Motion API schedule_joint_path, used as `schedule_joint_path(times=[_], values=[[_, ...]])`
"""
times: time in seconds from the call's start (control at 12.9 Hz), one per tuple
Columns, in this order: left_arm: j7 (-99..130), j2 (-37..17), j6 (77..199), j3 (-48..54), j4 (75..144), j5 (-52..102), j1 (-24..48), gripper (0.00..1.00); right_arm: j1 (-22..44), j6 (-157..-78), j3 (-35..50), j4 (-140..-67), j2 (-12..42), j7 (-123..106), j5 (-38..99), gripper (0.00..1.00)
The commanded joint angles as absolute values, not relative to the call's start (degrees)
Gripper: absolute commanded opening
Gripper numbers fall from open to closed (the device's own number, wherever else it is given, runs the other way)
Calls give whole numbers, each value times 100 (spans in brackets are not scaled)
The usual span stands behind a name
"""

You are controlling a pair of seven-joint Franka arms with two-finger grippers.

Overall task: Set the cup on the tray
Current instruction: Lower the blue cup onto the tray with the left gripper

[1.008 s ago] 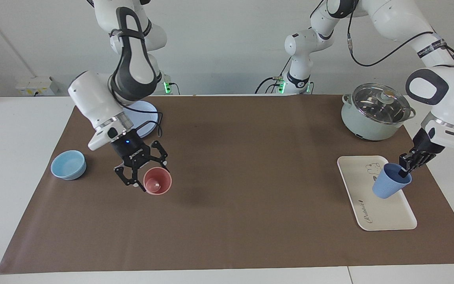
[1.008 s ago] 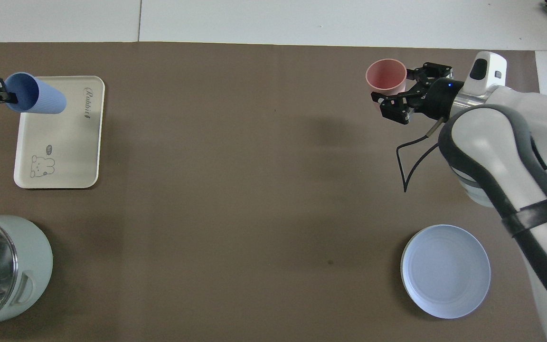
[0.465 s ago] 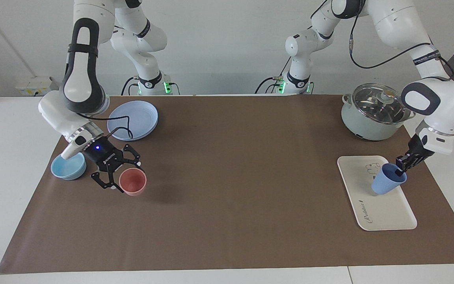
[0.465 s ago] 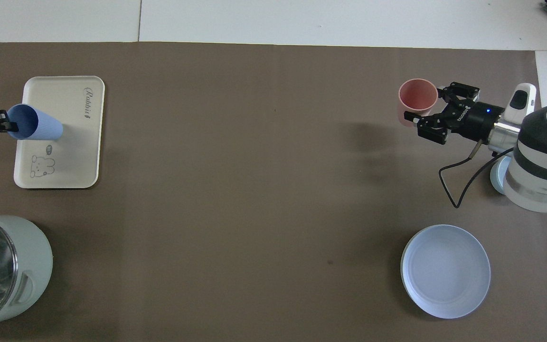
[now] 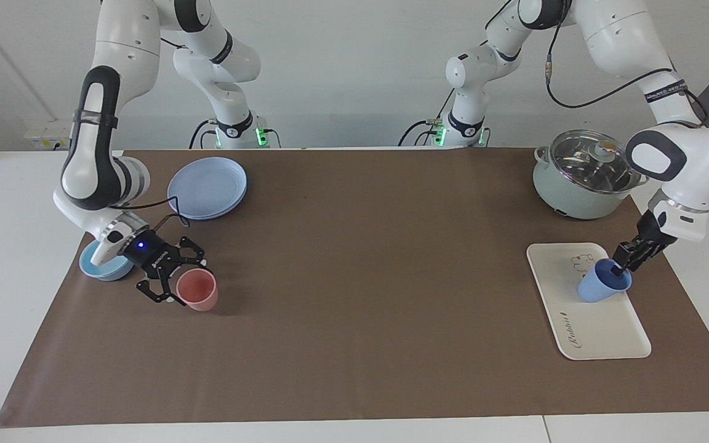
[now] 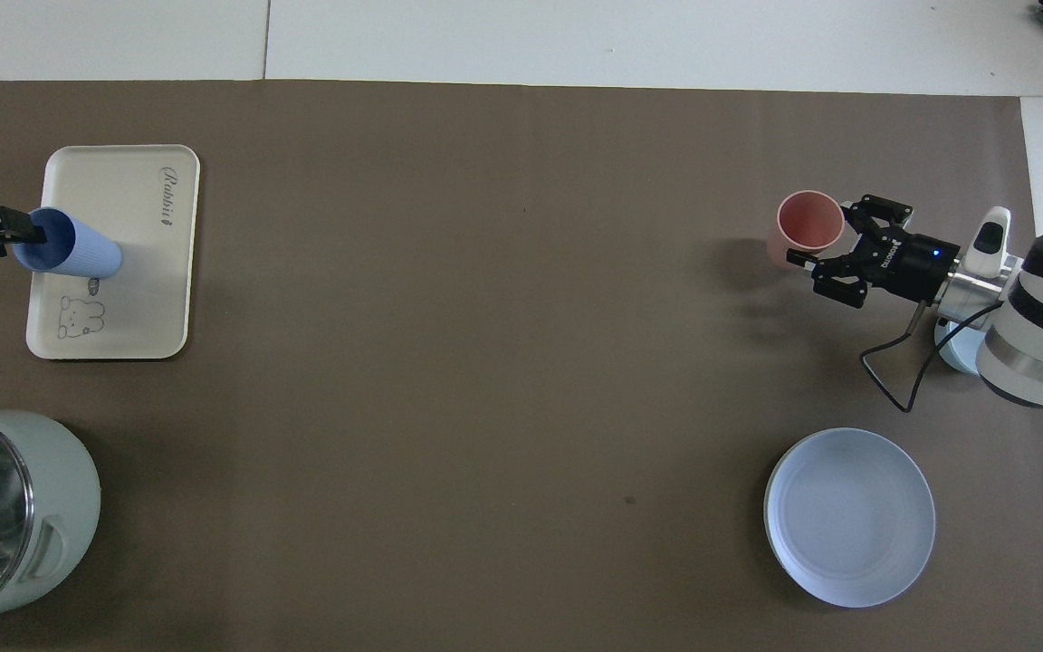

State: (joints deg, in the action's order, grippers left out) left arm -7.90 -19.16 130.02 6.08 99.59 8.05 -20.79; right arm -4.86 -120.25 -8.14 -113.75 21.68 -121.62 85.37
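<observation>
Opening at the rim of the small periwinkle-blue plastic cup (image 5: 602, 288), my left gripper (image 5: 624, 263) lets it go upright, its base on the flat cream-white rectangular tray (image 5: 600, 326). My right gripper (image 5: 177, 284) clasps the salmon-pink plastic cup (image 5: 197, 290) above the brown mat, beside the low light-blue bowl (image 5: 99, 267).

From overhead, the blue cup (image 6: 69, 253) stands upright on the tray (image 6: 137, 299), near its drawn animal. The pink cup (image 6: 807, 228) sits in my right gripper (image 6: 834, 249).

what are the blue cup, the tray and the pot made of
Cup: likely matte plastic, even blue, no shine.
Tray: cream, smooth, probably plastic or melamine, printed drawing.
Pot: pale green glossy body, maybe enamelled metal; lid looks like clear glass.
</observation>
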Motion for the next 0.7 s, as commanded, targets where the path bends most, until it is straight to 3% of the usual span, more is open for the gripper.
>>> schedule_joint_path(times=[0.0,0.23,0.62], values=[[-782,-2205,12046,633,8926,528,-1952,94,-693,-11708,-747,-11233,2389,-12619,8867,0],[-590,-2434,10927,607,7956,187,-1260,99,-712,-11654,-756,-11224,2435,-12796,8956,0],[492,-2373,9557,563,7331,-431,-63,100,-888,-11479,-756,-11276,2522,-13157,8930,0]])
